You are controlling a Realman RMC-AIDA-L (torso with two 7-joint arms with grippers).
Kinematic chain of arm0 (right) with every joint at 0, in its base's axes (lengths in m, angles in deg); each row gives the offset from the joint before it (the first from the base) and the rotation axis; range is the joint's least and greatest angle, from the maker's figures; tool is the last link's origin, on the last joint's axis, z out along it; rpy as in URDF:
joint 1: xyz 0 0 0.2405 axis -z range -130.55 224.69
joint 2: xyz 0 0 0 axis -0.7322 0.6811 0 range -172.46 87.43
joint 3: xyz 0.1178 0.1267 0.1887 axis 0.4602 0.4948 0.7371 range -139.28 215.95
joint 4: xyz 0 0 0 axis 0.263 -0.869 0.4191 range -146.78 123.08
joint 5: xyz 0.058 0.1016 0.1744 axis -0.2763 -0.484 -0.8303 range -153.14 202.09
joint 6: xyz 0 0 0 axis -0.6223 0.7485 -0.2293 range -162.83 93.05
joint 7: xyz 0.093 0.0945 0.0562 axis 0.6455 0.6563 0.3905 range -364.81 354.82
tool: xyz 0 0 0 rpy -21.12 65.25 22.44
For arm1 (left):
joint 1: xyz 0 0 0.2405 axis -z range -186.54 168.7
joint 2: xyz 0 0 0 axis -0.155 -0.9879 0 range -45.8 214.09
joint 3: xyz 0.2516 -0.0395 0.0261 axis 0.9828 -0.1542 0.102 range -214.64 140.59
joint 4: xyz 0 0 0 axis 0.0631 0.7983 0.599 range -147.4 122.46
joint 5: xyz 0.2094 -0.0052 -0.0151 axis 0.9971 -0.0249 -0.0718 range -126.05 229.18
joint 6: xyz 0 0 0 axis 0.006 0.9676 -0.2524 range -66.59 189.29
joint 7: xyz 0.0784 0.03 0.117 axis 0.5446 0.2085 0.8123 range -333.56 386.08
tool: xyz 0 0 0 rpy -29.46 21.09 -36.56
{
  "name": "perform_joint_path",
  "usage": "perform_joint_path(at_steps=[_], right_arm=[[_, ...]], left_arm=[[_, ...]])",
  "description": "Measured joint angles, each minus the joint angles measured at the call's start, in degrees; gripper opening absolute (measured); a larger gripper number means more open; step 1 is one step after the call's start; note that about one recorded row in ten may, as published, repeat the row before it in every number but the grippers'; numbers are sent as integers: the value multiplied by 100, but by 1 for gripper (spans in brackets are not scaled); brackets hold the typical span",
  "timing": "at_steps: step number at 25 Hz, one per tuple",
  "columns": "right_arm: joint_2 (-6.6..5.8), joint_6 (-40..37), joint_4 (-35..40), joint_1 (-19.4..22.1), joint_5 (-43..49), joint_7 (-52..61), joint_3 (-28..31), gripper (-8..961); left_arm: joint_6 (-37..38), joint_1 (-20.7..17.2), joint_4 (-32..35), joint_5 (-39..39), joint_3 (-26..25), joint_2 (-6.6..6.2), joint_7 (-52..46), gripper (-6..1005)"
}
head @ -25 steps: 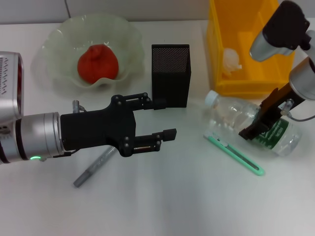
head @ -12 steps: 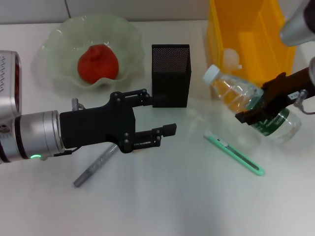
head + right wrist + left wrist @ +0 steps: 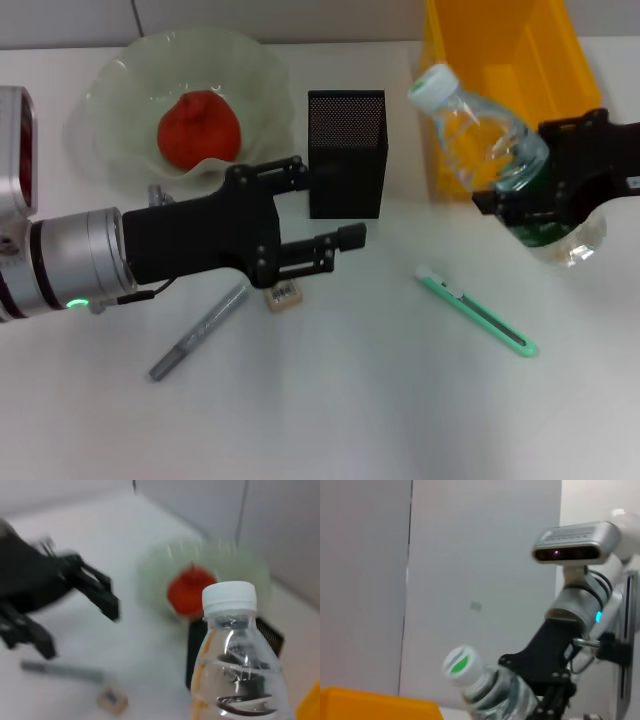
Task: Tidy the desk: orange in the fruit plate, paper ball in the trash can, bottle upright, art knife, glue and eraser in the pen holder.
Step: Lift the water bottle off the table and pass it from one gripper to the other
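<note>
Now right gripper [image 3: 545, 190] jaws clamped around tilted bottle [image 3: 480, 135]; left gripper [image 3: 325, 215] jaws part open, empty.

Non-task items only: background wall [image 3: 300, 15], plain grey, runs as a strip along the far side in head view. One dark vert. seam [image 3: 135, 12] cuts it near the robot's left.

L wrist view: wall panels [image 3: 485, 555] fill most of the bkgd. Darker grey panel, then a lighter one, split by a thin vert. joint [image 3: 410, 580]. Small grey mark [image 3: 476, 606] on the lighter panel, can't tell what it is.

R wrist view: same grey wall, blurred; panel joint [image 3: 244, 510] visible, a second joint [image 3: 134, 485] farther along.
</note>
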Motion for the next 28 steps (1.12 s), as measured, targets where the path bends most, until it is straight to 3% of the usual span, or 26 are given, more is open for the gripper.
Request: perform_joint_path(at_steps=[7, 12, 16, 28], right_arm=[[-1, -16, -1065, 403, -2062, -2002, 721, 678], [-8, -66, -2415, 520, -3435, -3933, 786, 679], [0, -288, -3723, 343, -4112, -5284, 742, 679], [13, -333, -5530, -385, -4340, -6046, 727, 678]], left_arm=[[63, 131, -50, -353, 1, -1, -255, 572], [84, 238, -50, -492, 0, -1, -646, 571], [99, 352, -49, -665, -1, 6, -999, 569], [309, 448, -50, -959, 29, 8, -1200, 566]])
